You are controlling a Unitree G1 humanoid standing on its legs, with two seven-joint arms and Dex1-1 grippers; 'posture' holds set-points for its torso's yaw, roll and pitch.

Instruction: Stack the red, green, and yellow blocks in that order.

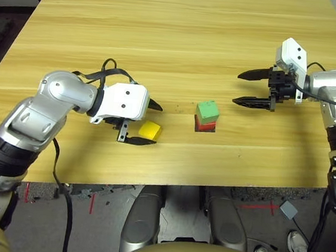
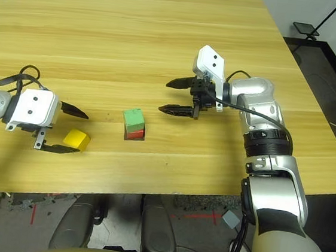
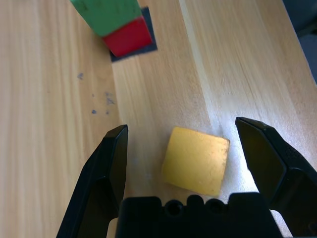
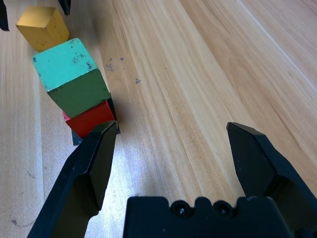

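On the pale wooden bench [image 1: 183, 37], the matte green cube [image 1: 207, 110] sits atop the matte red cube [image 1: 204, 125] near the front edge; the left gripper [image 1: 142, 123] straddles the matte yellow cube [image 3: 195, 160] with fingers spread, not touching it; the right gripper [image 1: 247, 88] hovers released over bare wood to the stack's right — the left wrist view reveals a flat black patch [image 3: 148, 45] under the red cube.

Yellow block off to the side; green block on red block [image 1: 204, 126] — on what looks like a black patch [image 3: 132, 48].
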